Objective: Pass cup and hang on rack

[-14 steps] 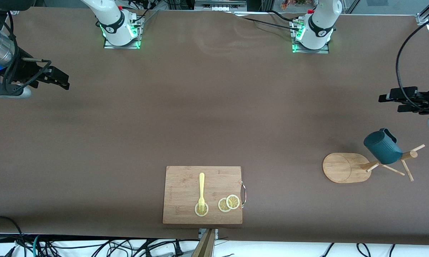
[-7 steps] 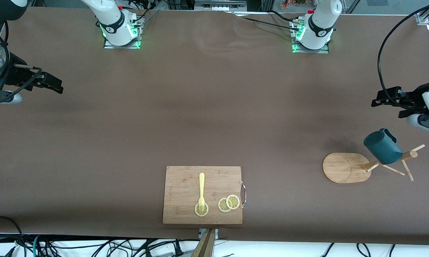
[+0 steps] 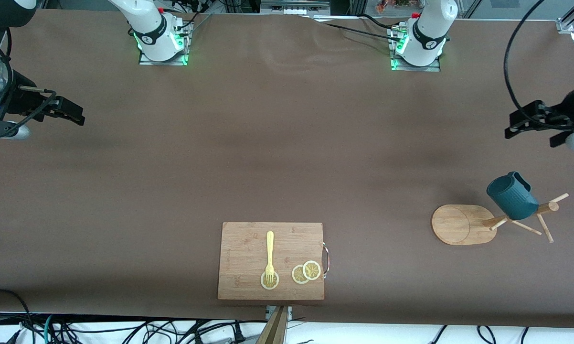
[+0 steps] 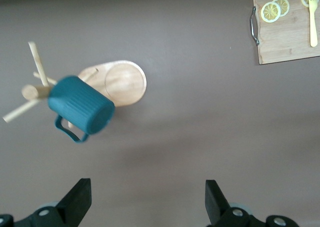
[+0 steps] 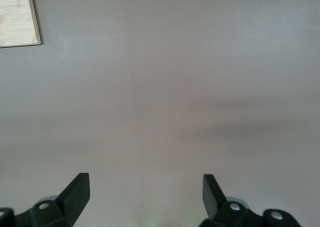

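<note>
Cup [image 3: 511,197]: dark teal, ribbed wall, hung on a peg of the rack [image 3: 463,224]. It is tilted, mouth turned toward the right arm's end of the desk [image 3: 287,143], handle uppermost in the front view. In my left wrist view the cup [image 4: 80,106] sits on the peg with its handle free of the wood.

Rack: light wooden mug tree, oval base flat on the desk, at the left arm's end. The pole and thin pegs show splayed out past the base toward the desk's edge.

My left pincer [image 3: 523,123]: released, both fingers spread wide, nothing between them. It hangs in the air over bare brown desk at the left arm's end, well apart from the cup and the rack. The left wrist view shows the two dark fingertips [image 4: 77,199] wide apart.

My right pincer [image 3: 67,111]: released too, fingers wide, grasping nothing. It hangs over bare desk at the right arm's end, well apart from everything else. Right wrist view: fingertips [image 5: 77,192] apart, only desk surface and a corner of the cutting board [image 5: 17,17].

Also on the desk: a rectangular cutting board [image 3: 249,243] with a metal handle, near the front camera's edge. On it lie a yellow fork [image 3: 270,255] and three lemon slices [image 3: 306,272]; the fork's tines rest on one slice.
</note>
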